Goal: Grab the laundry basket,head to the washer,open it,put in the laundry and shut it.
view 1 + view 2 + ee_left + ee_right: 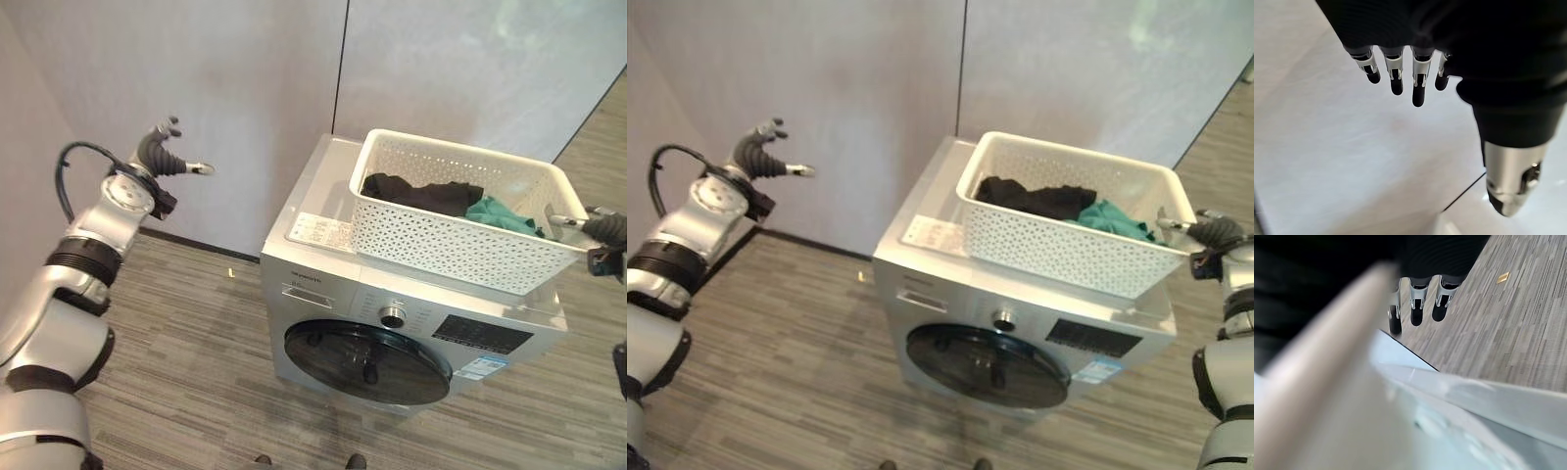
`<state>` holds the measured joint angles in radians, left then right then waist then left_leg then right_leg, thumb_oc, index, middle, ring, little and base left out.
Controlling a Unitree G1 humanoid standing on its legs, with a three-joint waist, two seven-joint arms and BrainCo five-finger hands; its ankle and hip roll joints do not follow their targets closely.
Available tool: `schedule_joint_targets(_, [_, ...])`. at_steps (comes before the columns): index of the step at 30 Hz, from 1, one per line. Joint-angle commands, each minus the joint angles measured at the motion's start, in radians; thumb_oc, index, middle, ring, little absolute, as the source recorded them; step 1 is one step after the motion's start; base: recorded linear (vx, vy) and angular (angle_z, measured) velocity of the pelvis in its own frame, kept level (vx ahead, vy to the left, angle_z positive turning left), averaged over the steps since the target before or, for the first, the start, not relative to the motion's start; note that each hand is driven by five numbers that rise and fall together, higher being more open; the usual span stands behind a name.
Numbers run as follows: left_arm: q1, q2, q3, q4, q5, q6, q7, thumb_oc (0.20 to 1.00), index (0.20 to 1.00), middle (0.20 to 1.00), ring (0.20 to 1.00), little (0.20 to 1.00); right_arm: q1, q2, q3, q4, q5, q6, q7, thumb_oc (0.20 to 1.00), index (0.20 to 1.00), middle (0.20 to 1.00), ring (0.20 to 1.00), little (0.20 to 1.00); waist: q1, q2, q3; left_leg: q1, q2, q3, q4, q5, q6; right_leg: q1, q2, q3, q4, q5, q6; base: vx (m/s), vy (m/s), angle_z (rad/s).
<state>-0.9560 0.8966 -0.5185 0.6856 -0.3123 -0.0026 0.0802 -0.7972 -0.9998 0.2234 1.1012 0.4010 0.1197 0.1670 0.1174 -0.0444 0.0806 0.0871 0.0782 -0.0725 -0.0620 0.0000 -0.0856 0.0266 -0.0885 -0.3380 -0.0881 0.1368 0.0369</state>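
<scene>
We see the white perforated plastic laundry basket resting on top of the silver front-loading washing machine, holding a black garment and a teal garment. Our right hand sits at the basket's right end, with the rim just in front of its palm; in the right wrist view its fingers hang straight past the pale rim and touch it without clasping it, so we read this hand as relaxed rather than gripping. Our left hand is raised in the air well away from the basket, toward the pale grey wall panel, with fingers spread, straight and holding nothing. The washer's dark round glass door lies below and to the left of our right hand, and it is closed against the front panel.
</scene>
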Motion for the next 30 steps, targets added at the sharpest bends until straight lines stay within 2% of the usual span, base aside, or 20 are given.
schedule_joint_targets(1, [0.016, 0.029, 0.06, -0.003, 0.025, -0.06, 0.039, 1.0, 1.0, 1.0, 1.0, 1.0, 0.062, -0.096, 0.004, -0.028, 0.032, -0.043, -0.054, 1.0, 1.0, 1.0, 1.0, 1.0, -0.005, 0.034, 0.011, 0.019, 0.03, 0.051, -0.025, -0.015, 0.01, 0.092, -0.048, 0.035, 0.001, -0.118, 0.101, -0.02, 0.001, -0.16])
schedule_joint_targets(3, [0.15, 0.05, 0.165, -0.101, 0.029, -0.064, 0.035, 1.0, 1.0, 1.0, 1.0, 1.0, 0.18, -0.096, -0.098, -0.16, 0.043, -0.054, -0.064, 1.0, 1.0, 1.0, 1.0, 1.0, -0.008, 0.033, 0.013, 0.014, 0.027, 0.055, -0.025, -0.01, 0.012, 0.087, -0.052, 0.036, 0.001, -0.114, 0.099, 0.0, -0.007, -0.05])
schedule_joint_targets(4, [0.155, 0.05, 0.167, -0.105, 0.03, -0.062, 0.035, 1.0, 1.0, 1.0, 1.0, 1.0, 0.188, -0.095, -0.102, -0.165, 0.042, -0.053, -0.065, 1.0, 1.0, 1.0, 1.0, 1.0, -0.008, 0.034, 0.01, 0.018, 0.03, 0.055, -0.025, -0.017, 0.01, 0.09, -0.049, 0.037, 0.001, -0.12, 0.1, 0.01, -0.012, -0.03])
schedule_joint_targets(5, [0.219, 0.056, 0.216, -0.149, 0.034, -0.064, 0.033, 1.0, 1.0, 1.0, 1.0, 1.0, 0.242, -0.092, -0.149, -0.222, 0.045, -0.062, -0.07, 1.0, 1.0, 1.0, 1.0, 1.0, -0.008, 0.035, 0.011, 0.019, 0.03, 0.056, -0.025, -0.018, 0.01, 0.089, -0.05, 0.038, 0.001, -0.12, 0.1, 0.0, 0.0, 0.0])
schedule_joint_targets(6, [0.365, 0.059, 0.323, -0.228, 0.048, -0.067, 0.026, 1.0, 1.0, 1.0, 1.0, 1.0, 0.376, -0.072, -0.253, -0.341, 0.05, -0.073, -0.071, 1.0, 1.0, 1.0, 1.0, 1.0, -0.011, 0.036, 0.013, 0.018, 0.031, 0.059, -0.025, -0.022, 0.01, 0.085, -0.052, 0.04, 0.001, -0.122, 0.1, -0.05, -0.009, -0.03])
schedule_joint_targets(7, [0.439, 0.043, 0.374, -0.251, 0.047, -0.07, 0.021, 1.0, 1.0, 1.0, 1.0, 1.0, 0.434, -0.051, -0.293, -0.388, 0.051, -0.079, -0.074, 1.0, 1.0, 1.0, 1.0, 1.0, -0.011, 0.036, 0.018, 0.014, 0.028, 0.062, -0.025, -0.016, 0.012, 0.079, -0.055, 0.04, 0.001, -0.116, 0.098, -0.02, -0.008, -0.07])
schedule_joint_targets(10, [0.544, 0.017, 0.447, -0.288, 0.044, -0.067, 0.015, 1.0, 1.0, 1.0, 1.0, 1.0, 0.527, -0.011, -0.355, -0.474, 0.053, -0.084, -0.078, 1.0, 1.0, 1.0, 1.0, 1.0, -0.012, 0.04, 0.019, 0.021, 0.032, 0.066, -0.025, -0.026, 0.011, 0.08, -0.053, 0.046, 0.001, -0.122, 0.098, 0.0, -0.007, -0.14])
schedule_joint_targets(11, [0.728, -0.041, 0.58, -0.344, 0.055, -0.077, 0.027, 1.0, 1.0, 1.0, 1.0, 1.0, 0.689, 0.092, -0.455, -0.613, 0.056, -0.101, -0.079, 1.0, 1.0, 1.0, 1.0, 1.0, -0.015, 0.039, 0.023, 0.024, 0.031, 0.074, -0.025, -0.03, 0.013, 0.078, -0.053, 0.055, 0.001, -0.123, 0.095, 0.0, -0.021, -0.11])
schedule_joint_targets(13, [0.878, -0.126, 0.71, -0.414, 0.103, -0.112, 0.071, 1.0, 1.0, 1.0, 1.0, 1.0, 0.816, 0.199, -0.53, -0.692, 0.054, -0.134, -0.09, 1.0, 1.0, 1.0, 1.0, 1.0, -0.017, 0.032, 0.021, 0.023, 0.032, 0.08, -0.025, -0.036, 0.014, 0.07, -0.053, 0.062, 0.001, -0.125, 0.094, 0.01, -0.034, -0.15])
schedule_joint_targets(15, [0.902, -0.139, 0.724, -0.416, 0.121, -0.119, 0.084, 1.0, 1.0, 1.0, 1.0, 1.0, 0.834, 0.218, -0.546, -0.705, 0.066, -0.145, -0.099, 1.0, 1.0, 1.0, 1.0, 1.0, -0.018, 0.03, 0.021, 0.022, 0.031, 0.081, -0.025, -0.036, 0.014, 0.068, -0.053, 0.065, 0.001, -0.124, 0.093, 0.0, -0.022, -0.24])
schedule_joint_targets(20, [1.014, -0.241, 0.771, -0.39, 0.231, -0.158, 0.149, 1.0, 1.0, 1.0, 1.0, 1.0, 0.899, 0.336, -0.54, -0.723, 0.068, -0.19, -0.097, 1.0, 1.0, 1.0, 1.0, 1.0, -0.015, 0.014, 0.027, 0.012, 0.029, 0.089, -0.025, -0.036, 0.014, 0.054, -0.056, 0.07, 0.001, -0.121, 0.094, -0.01, -0.021, -0.02])
schedule_joint_targets(21, [1.016, -0.241, 0.771, -0.391, 0.233, -0.159, 0.15, 1.0, 1.0, 1.0, 1.0, 1.0, 0.9, 0.337, -0.539, -0.724, 0.068, -0.191, -0.097, 1.0, 1.0, 1.0, 1.0, 1.0, -0.015, 0.014, 0.025, 0.012, 0.029, 0.09, -0.025, -0.036, 0.014, 0.054, -0.056, 0.071, 0.001, -0.121, 0.094, 0.0, 0.0, 0.0])
schedule_joint_targets(22, [1.044, -0.274, 0.769, -0.369, 0.231, -0.164, 0.153, 1.0, 1.0, 1.0, 1.0, 1.0, 0.918, 0.376, -0.526, -0.717, 0.076, -0.197, -0.09, 1.0, 1.0, 1.0, 1.0, 1.0, -0.013, 0.01, 0.029, 0.008, 0.029, 0.092, -0.025, -0.034, 0.014, 0.049, -0.056, 0.069, 0.001, -0.119, 0.094, -0.02, -0.031, -0.05])
schedule_joint_targets(23, [1.079, -0.307, 0.75, -0.322, 0.228, -0.163, 0.139, 1.0, 1.0, 1.0, 1.0, 1.0, 0.942, 0.411, -0.506, -0.689, 0.083, -0.197, -0.077, 1.0, 1.0, 1.0, 1.0, 1.0, -0.012, 0.006, 0.032, 0.002, 0.028, 0.093, -0.025, -0.031, 0.014, 0.045, -0.057, 0.066, 0.001, -0.118, 0.094, -0.02, -0.032, -0.03])
schedule_joint_targets(25, [1.087, -0.32, 0.729, -0.284, 0.23, -0.157, 0.13, 1.0, 1.0, 1.0, 1.0, 1.0, 0.955, 0.423, -0.488, -0.668, 0.08, -0.192, -0.069, 1.0, 1.0, 1.0, 1.0, 1.0, -0.011, 0.003, 0.034, -0.003, 0.027, 0.093, -0.025, -0.029, 0.013, 0.042, -0.057, 0.064, 0.001, -0.117, 0.094, 0.0, 0.0, 0.0])
schedule_joint_targets(30, [1.057, -0.385, 0.565, -0.022, 0.247, -0.136, 0.07, 1.0, 1.0, 1.0, 1.0, 1.0, 0.96, 0.475, -0.34, -0.465, -0.008, -0.157, -0.023, 1.0, 1.0, 1.0, 1.0, 1.0, -0.002, -0.004, 0.047, -0.017, 0.027, 0.088, -0.025, -0.018, 0.012, 0.036, -0.058, 0.055, 0.001, -0.116, 0.092, -0.03, -0.027, 0.06])
